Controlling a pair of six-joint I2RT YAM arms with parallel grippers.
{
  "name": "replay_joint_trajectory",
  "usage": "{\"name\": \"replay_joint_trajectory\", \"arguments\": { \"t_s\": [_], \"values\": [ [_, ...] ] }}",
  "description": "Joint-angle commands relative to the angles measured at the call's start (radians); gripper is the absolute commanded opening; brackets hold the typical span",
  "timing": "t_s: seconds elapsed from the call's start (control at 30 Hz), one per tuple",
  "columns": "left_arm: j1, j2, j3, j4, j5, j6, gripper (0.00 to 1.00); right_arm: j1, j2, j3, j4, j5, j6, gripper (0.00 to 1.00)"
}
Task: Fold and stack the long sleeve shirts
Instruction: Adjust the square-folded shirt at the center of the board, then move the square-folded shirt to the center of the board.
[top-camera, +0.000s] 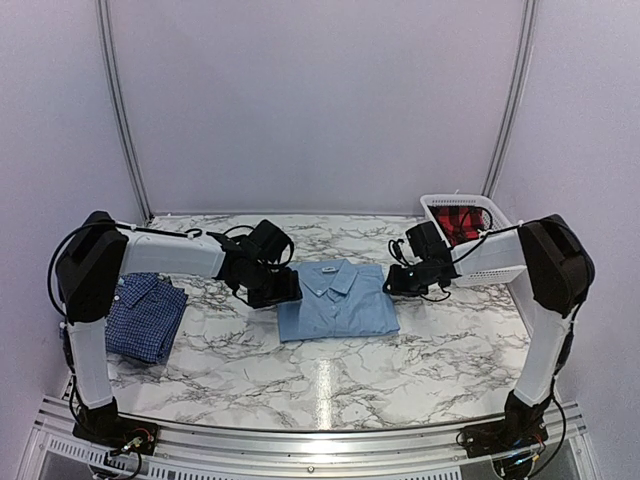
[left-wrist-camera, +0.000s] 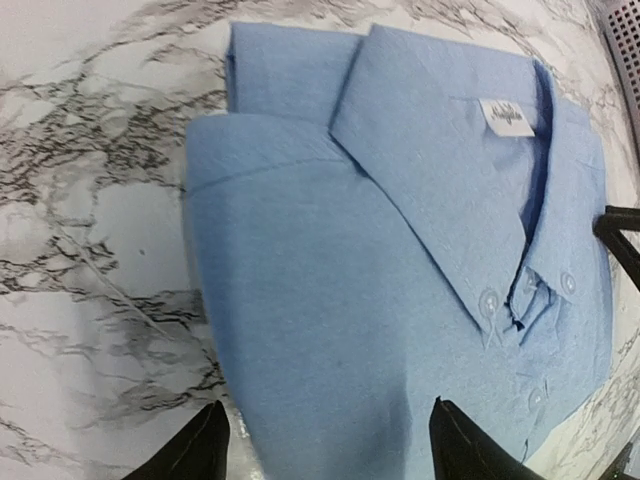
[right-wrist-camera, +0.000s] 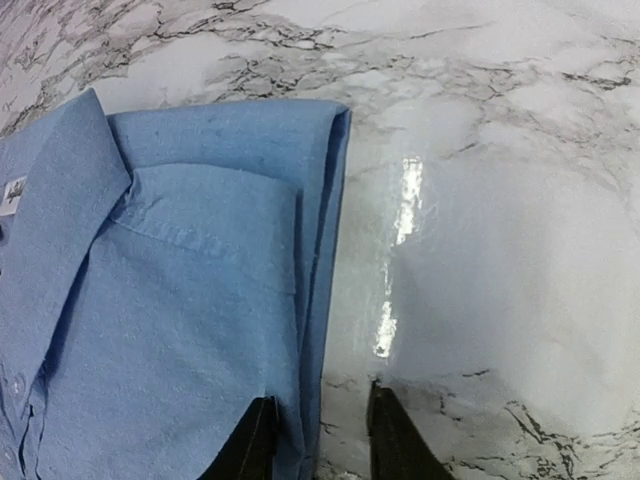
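Observation:
The light blue shirt (top-camera: 335, 298) lies folded, collar up, in the middle of the table. My left gripper (top-camera: 283, 290) is at its left edge; in the left wrist view the gripper (left-wrist-camera: 330, 445) is open wide, its jaws straddling that edge of the shirt (left-wrist-camera: 400, 250). My right gripper (top-camera: 397, 281) is at the shirt's right edge; in the right wrist view the gripper (right-wrist-camera: 320, 440) is narrowly open, one finger over the shirt (right-wrist-camera: 180, 300), the other over bare table. The dark blue checked shirt (top-camera: 145, 315) lies folded at the far left.
A white basket (top-camera: 492, 210) holding red and black plaid cloth (top-camera: 460, 222) stands at the back right, behind the right arm. The marble table (top-camera: 330, 375) has a metal rail along its near edge. White walls close in the back and sides.

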Motion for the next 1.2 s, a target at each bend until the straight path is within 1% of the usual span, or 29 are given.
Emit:
{"name": "replay_joint_trajectory", "arguments": {
  "t_s": [0.0,0.1,0.23,0.53,0.7,0.8,0.83,1.1,1.17],
  "values": [
    [0.044,-0.061,-0.024,0.002,-0.047,0.002,0.72,0.002,-0.082,0.026,-0.078,0.032,-0.024,0.33],
    [0.058,-0.081,-0.042,0.0,-0.046,0.026,0.73,0.018,-0.119,0.021,-0.088,0.049,-0.017,0.4],
    [0.079,-0.112,-0.068,0.003,-0.04,0.031,0.73,0.026,-0.111,0.023,-0.085,0.043,-0.008,0.45],
    [0.13,-0.201,-0.154,0.001,-0.045,0.035,0.74,0.028,-0.031,0.053,-0.067,0.001,-0.008,0.44],
    [0.151,-0.241,-0.197,0.002,-0.048,0.033,0.74,0.054,0.031,0.086,-0.08,0.026,0.002,0.43],
    [0.154,-0.26,-0.211,0.002,-0.051,0.034,0.74,0.068,0.053,0.097,-0.094,0.072,0.01,0.38],
    [0.154,-0.263,-0.214,0.002,-0.051,0.035,0.74,0.074,0.059,0.099,-0.1,0.087,0.01,0.34],
    [0.164,-0.283,-0.225,0.002,-0.054,0.037,0.74,0.107,0.076,0.124,-0.145,0.152,0.02,0.02],
    [0.165,-0.285,-0.226,0.001,-0.052,0.037,0.74,0.104,0.074,0.135,-0.17,0.212,0.009,0.0]
  ]
}}
